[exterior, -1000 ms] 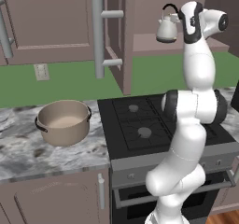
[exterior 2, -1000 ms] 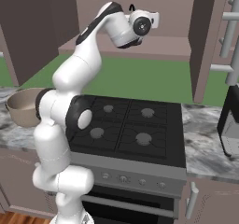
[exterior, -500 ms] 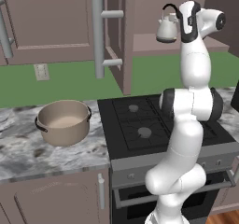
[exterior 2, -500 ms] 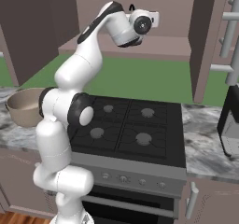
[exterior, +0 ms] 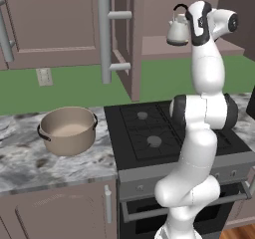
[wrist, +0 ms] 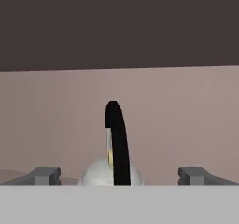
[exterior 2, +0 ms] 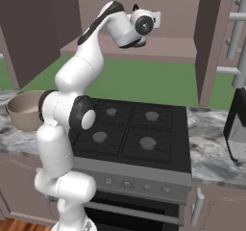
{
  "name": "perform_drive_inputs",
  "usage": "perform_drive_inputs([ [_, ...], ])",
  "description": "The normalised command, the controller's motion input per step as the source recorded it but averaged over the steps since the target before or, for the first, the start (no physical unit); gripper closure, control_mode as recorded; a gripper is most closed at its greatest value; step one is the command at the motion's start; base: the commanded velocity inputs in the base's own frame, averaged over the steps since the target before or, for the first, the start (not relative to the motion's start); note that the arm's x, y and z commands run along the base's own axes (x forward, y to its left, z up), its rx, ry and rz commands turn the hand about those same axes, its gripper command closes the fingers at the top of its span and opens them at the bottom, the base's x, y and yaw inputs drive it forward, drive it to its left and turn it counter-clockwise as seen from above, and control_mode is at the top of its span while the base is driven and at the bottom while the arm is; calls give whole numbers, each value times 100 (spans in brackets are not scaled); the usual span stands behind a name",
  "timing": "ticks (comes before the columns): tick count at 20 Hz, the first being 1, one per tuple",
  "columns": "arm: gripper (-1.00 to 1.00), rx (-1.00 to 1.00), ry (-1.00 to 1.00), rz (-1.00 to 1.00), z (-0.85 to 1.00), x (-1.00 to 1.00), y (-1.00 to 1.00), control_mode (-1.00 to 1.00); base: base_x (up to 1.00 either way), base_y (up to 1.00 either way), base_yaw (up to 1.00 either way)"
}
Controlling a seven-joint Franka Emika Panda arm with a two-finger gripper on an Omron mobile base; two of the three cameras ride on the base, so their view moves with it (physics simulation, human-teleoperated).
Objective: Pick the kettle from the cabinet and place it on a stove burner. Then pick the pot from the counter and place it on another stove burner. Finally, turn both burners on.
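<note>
The gripper is wide open, one finger on each side of the kettle, not touching it. The kettle sits upright on the shelf inside the cabinet. The pot sits on the counter, left of the stove.
</note>
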Motion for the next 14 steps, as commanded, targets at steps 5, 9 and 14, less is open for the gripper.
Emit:
perform_drive_inputs([
  [5,-100,0,0,0,0,8,5,-100,0,0,0],
  [9,-100,0,0,1,0,11,0,-100,0,0,0],
  [14,100,0,0,1,-1,9,0,-100,0,0,0],
])
